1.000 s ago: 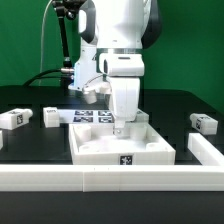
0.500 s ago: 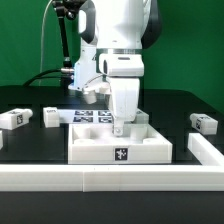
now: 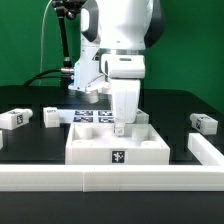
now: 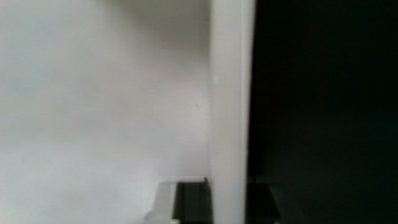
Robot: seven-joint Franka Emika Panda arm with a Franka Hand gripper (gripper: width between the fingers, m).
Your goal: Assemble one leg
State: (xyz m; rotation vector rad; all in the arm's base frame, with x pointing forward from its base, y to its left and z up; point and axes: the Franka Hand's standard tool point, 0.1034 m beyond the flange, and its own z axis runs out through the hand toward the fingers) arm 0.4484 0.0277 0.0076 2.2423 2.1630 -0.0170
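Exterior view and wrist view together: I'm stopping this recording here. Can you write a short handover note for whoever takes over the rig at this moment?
Gripper: lowered into the white tray, at its back wall. It is closed on that wall, and no leg is visible in it.
Legs: the far-left leg and the inner-left leg lie on the black table at the exterior view's left. The right-side leg lies at its right. All three are clear of the tray.
Done: no leg is mounted.
Left: pick up one leg, bring it to the tray and fit it.
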